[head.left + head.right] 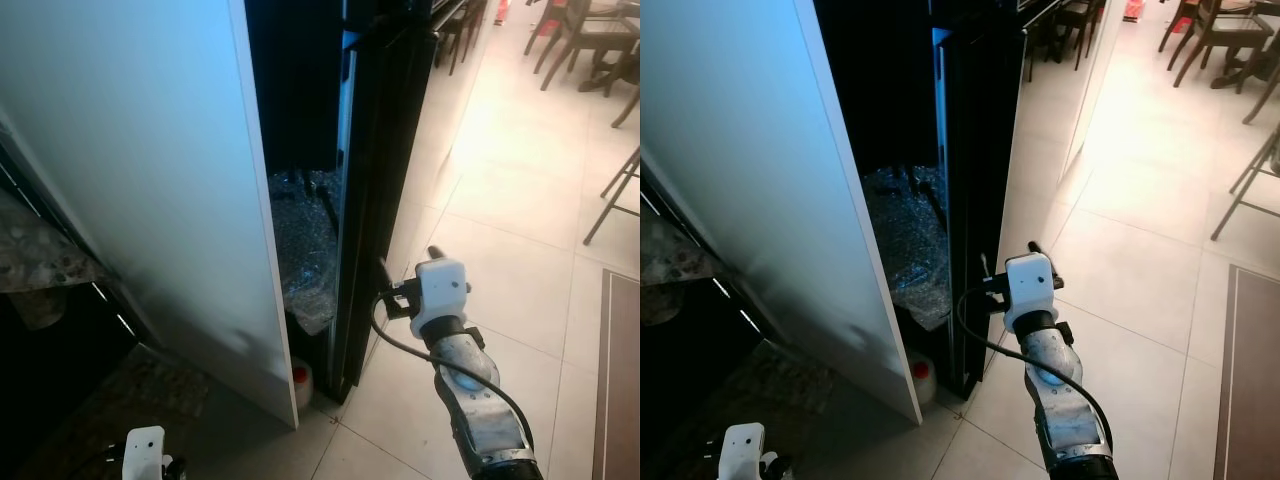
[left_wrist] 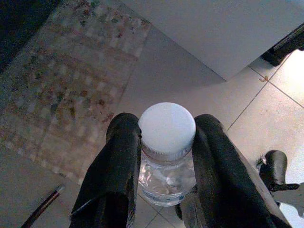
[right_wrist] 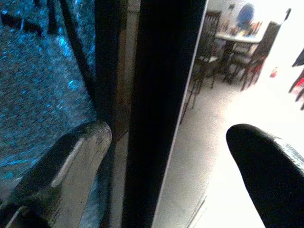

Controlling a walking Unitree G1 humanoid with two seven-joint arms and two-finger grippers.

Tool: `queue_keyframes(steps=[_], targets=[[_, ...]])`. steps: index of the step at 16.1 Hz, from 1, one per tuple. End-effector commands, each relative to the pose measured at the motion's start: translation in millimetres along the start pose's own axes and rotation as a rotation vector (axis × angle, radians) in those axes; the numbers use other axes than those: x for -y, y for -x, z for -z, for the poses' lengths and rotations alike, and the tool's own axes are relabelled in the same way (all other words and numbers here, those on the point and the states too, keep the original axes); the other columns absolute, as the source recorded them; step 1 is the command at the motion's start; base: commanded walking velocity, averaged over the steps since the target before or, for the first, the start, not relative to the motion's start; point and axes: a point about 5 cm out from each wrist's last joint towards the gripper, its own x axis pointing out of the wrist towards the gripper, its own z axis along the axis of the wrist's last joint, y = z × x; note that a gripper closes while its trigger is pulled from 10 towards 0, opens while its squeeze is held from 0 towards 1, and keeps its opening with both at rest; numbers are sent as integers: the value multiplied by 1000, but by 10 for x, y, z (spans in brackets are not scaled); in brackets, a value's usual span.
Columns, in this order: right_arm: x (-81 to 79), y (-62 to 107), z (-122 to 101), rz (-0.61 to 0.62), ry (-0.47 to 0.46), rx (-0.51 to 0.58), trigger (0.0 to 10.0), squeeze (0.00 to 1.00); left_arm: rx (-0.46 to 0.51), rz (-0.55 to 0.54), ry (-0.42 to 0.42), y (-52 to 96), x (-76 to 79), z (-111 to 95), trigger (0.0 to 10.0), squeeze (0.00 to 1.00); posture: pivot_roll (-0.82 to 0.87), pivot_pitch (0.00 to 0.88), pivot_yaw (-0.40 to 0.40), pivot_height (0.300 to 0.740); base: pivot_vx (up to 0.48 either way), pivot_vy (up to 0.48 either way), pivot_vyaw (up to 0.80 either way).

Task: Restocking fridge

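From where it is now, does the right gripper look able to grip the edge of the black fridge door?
Probably yes: the right gripper is open, its two fingers straddling the black fridge door's edge, and nothing lies between them.

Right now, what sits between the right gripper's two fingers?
The dark edge of the fridge door stands between the right gripper's spread fingers, seen in the right wrist view.
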Motion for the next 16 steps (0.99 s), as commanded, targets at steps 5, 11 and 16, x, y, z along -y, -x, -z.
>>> queue_keyframes(steps=[5, 11, 16], targets=[[38, -37, 0, -46, -172, -88, 10000, 0, -27, -7, -19, 12, -38, 43, 10000, 0, -47, 0, 27, 740, 0, 0, 0], [781, 158, 424, 419, -143, -278, 10000, 0, -19, -5, -23, 5, -18, 23, 10000, 0, -42, 0, 23, 740, 0, 0, 0], [913, 1071, 1617, 517, -312, -774, 10000, 0, -10, -2, -17, -9, 19, -7, 10000, 0, -50, 0, 16, 740, 0, 0, 0]])
